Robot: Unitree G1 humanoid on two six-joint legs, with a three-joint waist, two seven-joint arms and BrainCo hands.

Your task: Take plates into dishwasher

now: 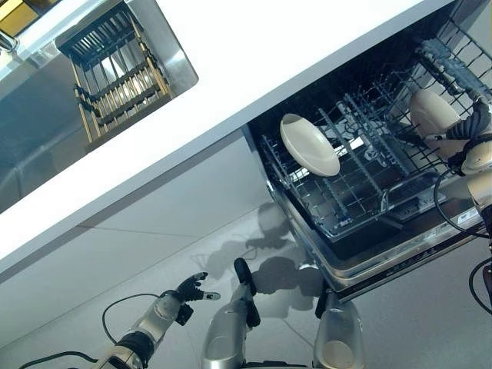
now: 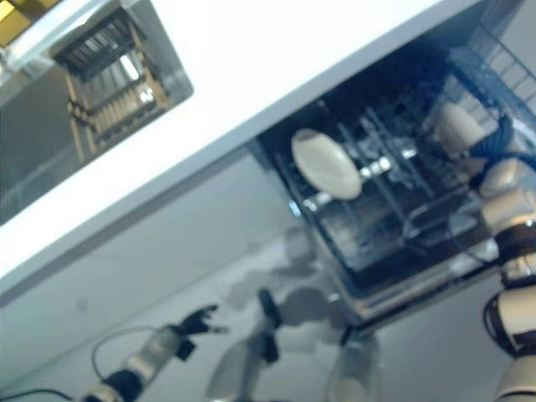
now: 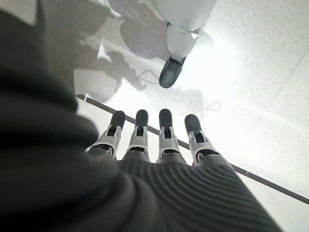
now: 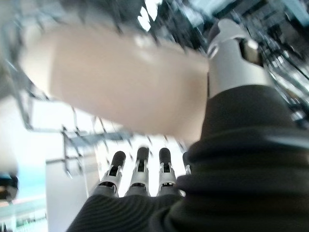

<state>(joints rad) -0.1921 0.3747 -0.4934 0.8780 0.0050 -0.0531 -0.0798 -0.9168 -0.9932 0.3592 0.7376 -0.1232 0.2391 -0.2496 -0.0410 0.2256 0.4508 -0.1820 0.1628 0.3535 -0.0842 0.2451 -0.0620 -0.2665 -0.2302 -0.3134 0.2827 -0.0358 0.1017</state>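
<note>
The right hand [image 1: 470,154] has let go of a rigid, smooth, breakable cream plate [image 1: 433,114] at the dishwasher rack [image 1: 361,204]'s right edge; the left hand [image 1: 191,289] hangs relaxed, empty.

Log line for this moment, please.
right hand: open, plate released in dishwasher rack | other plate: racked | left hand: idle, open
</note>
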